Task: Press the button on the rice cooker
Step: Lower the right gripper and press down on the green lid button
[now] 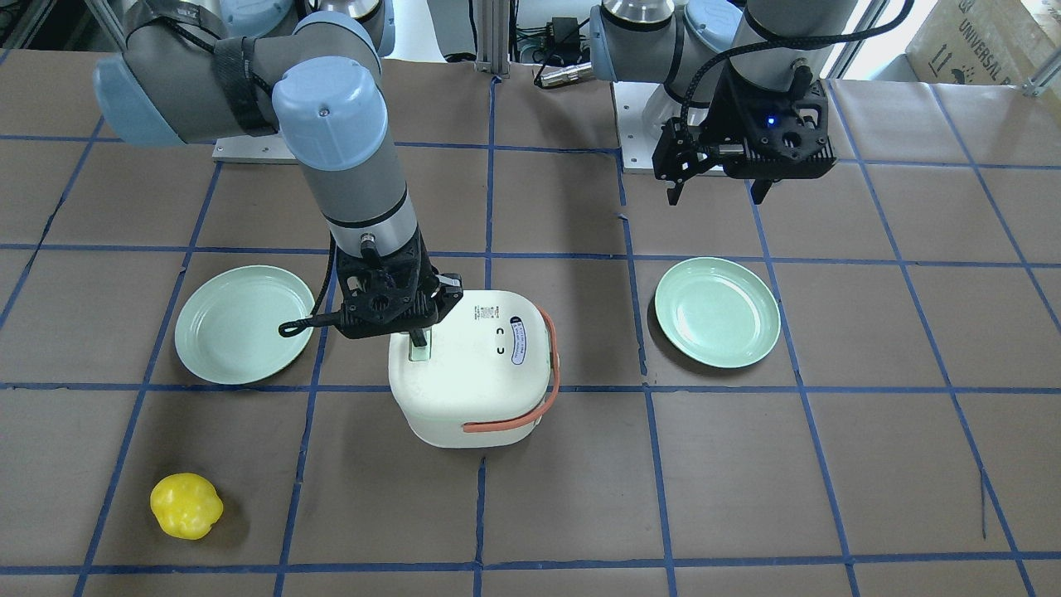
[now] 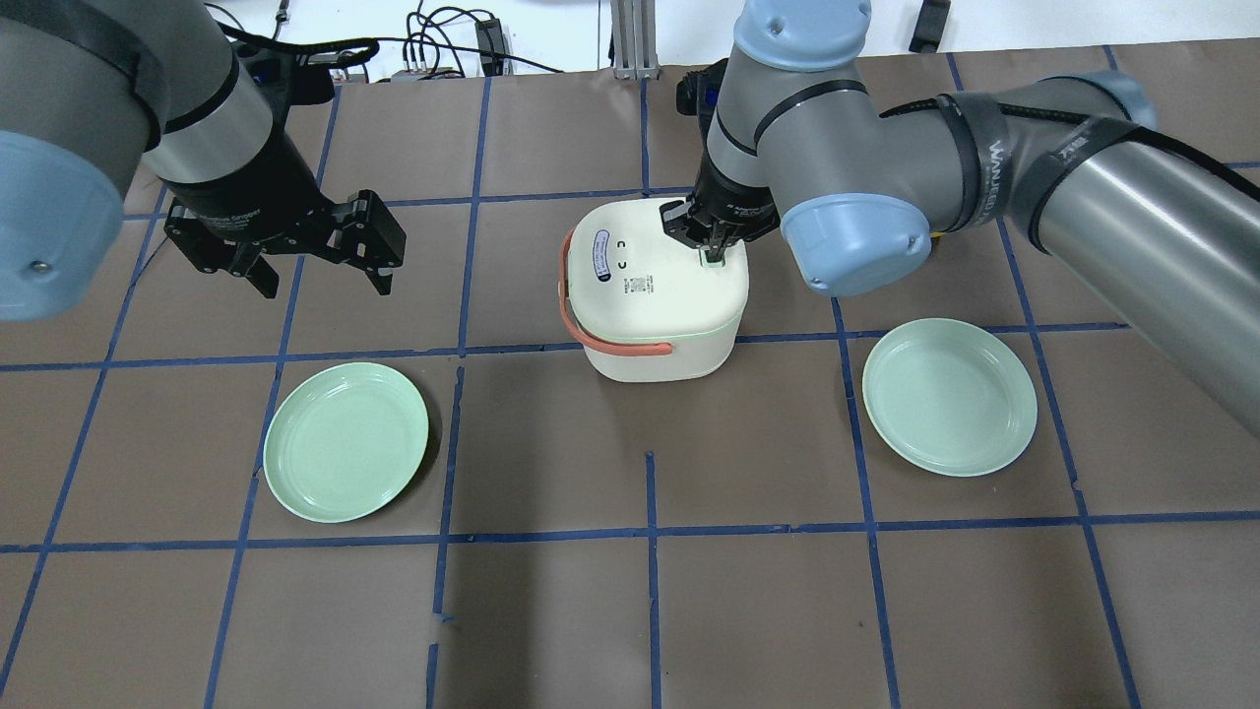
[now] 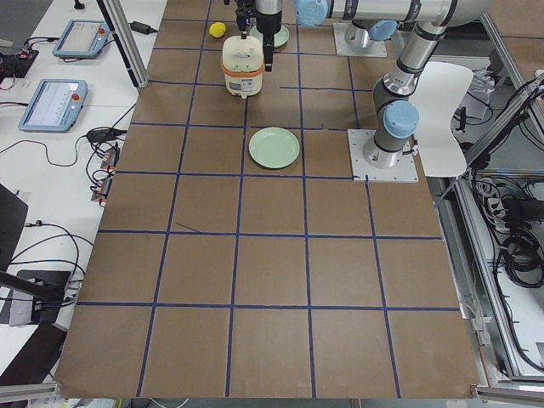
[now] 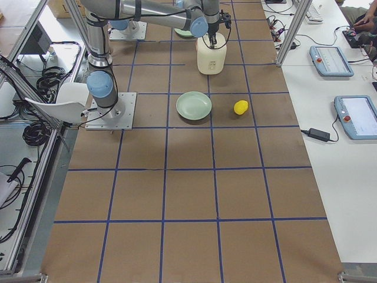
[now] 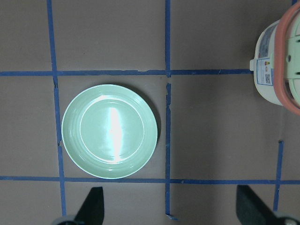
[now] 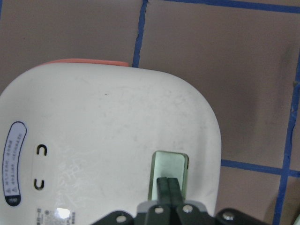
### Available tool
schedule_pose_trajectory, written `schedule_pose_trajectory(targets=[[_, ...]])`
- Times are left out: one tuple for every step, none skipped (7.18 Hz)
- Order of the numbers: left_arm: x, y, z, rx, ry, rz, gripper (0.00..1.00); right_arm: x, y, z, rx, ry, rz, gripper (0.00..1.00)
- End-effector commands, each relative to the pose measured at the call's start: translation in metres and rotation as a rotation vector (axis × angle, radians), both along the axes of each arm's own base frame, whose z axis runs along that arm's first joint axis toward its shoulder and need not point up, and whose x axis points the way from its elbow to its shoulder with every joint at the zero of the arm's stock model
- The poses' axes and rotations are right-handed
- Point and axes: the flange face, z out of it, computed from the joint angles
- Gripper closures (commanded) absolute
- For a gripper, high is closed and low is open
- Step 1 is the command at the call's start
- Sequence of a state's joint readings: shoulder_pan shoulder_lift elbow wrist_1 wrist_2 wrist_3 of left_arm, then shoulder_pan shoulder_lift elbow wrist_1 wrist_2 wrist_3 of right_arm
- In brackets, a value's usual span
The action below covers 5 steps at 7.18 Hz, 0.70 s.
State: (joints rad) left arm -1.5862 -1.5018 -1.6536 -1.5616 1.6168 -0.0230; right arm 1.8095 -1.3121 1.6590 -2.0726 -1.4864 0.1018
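Cream-white rounded rice cooker (image 1: 472, 381) sits mid-table, right gripper (image 6: 168, 185) clenched, tips on its pale green lid button (image 6: 169, 164).
An off-centre push could slip off or tilt the cooker; left gripper (image 2: 325, 281) hangs released, well apart.

Plate (image 5: 109, 131) lies flat on the brown table (image 5: 220, 136) — pale green, with a glare streak down its middle. Blue tape (image 5: 167, 117) runs just beside its right edge, with more tape above and below it. Cooker (image 5: 263, 86) is well right of the plate, cut by the frame edge, with its orange handle (image 5: 277, 61) down around the side. Left gripper (image 5: 171, 208) is below the plate — fingers (image 5: 93, 207) spread wide, nothing between them.
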Motion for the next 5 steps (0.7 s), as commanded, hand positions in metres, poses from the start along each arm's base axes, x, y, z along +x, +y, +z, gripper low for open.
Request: schedule_pose_trajectory(targets=[[0.000,0.000,0.000,0.000,0.000,0.000,0.00,0.001,-0.002,0.005,-0.006,-0.001,0.003,0.95],[0.000,0.000,0.000,0.000,0.000,0.000,0.00,0.001,-0.002,0.015,-0.003,0.000,0.003,0.94],[0.000,0.000,0.000,0.000,0.000,0.000,0.00,0.001,-0.004,0.030,0.011,0.003,0.003,0.93],[0.000,0.000,0.000,0.000,0.000,0.000,0.00,0.001,-0.008,0.053,0.023,0.007,0.001,0.70],[0.000,0.000,0.000,0.000,0.000,0.000,0.00,-0.003,-0.012,0.071,0.043,0.023,0.004,0.01]])
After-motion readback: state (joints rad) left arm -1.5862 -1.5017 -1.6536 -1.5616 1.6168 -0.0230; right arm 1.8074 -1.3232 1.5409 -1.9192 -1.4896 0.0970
